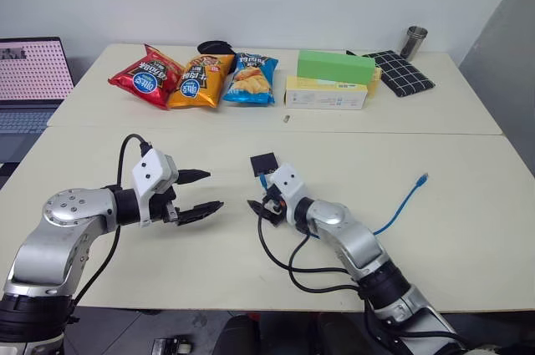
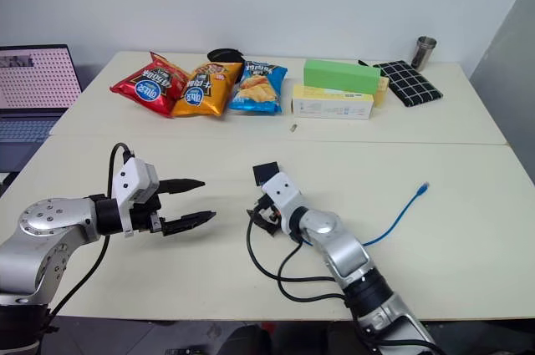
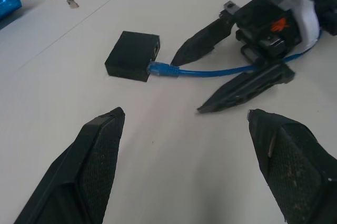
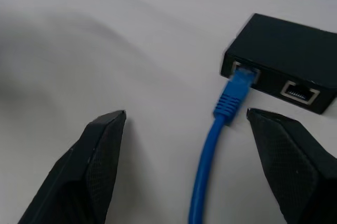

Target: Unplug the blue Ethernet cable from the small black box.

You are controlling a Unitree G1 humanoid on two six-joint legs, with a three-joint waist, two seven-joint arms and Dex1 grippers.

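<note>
No text legible. Red chip bag (image 1: 146, 76) and orange chip bag (image 1: 199, 81) each carry a round blue brand logo, lettering unreadable. Yellow box (image 1: 326, 93) bears dark print, too small to read.

The small flat matte-black plastic box (image 4: 287, 60) lies flat on the pale tabletop, near its middle. Two ports show on one edge. The thin bright-blue Ethernet cable (image 4: 210, 155) is plugged into one of them by its blue-booted plug; the neighbouring port is open. The cord trails across the table, its free end (image 1: 424, 177) lying well apart from the box.
</note>
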